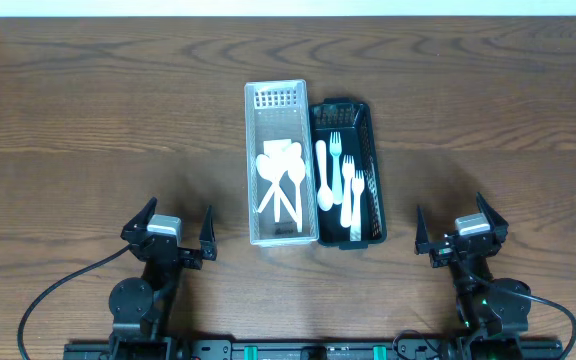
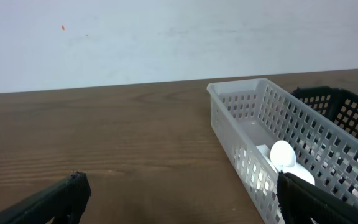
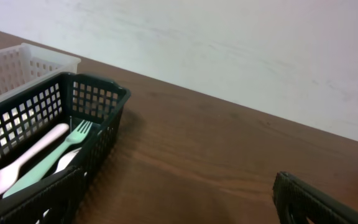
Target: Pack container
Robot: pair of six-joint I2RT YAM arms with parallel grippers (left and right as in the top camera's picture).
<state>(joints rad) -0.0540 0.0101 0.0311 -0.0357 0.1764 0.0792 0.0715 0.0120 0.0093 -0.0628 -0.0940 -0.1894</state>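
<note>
A white slotted basket (image 1: 249, 165) stands at the table's middle with several white spoons (image 1: 280, 175) lying in it. Touching its right side is a black mesh basket (image 1: 378, 170) that holds pale forks and spoons (image 1: 346, 185). My left gripper (image 1: 179, 222) is open near the front edge, left of the white basket (image 2: 291, 124); nothing is between its fingers (image 2: 182, 186). A white spoon (image 2: 283, 154) shows in that basket. My right gripper (image 1: 451, 215) is open and empty, right of the black basket (image 3: 86, 99), where a green fork (image 3: 55, 158) lies.
Bare brown wood surrounds both baskets. A pale wall rises behind the table's far edge. The arm bases and their cables (image 1: 58, 285) run along the front edge.
</note>
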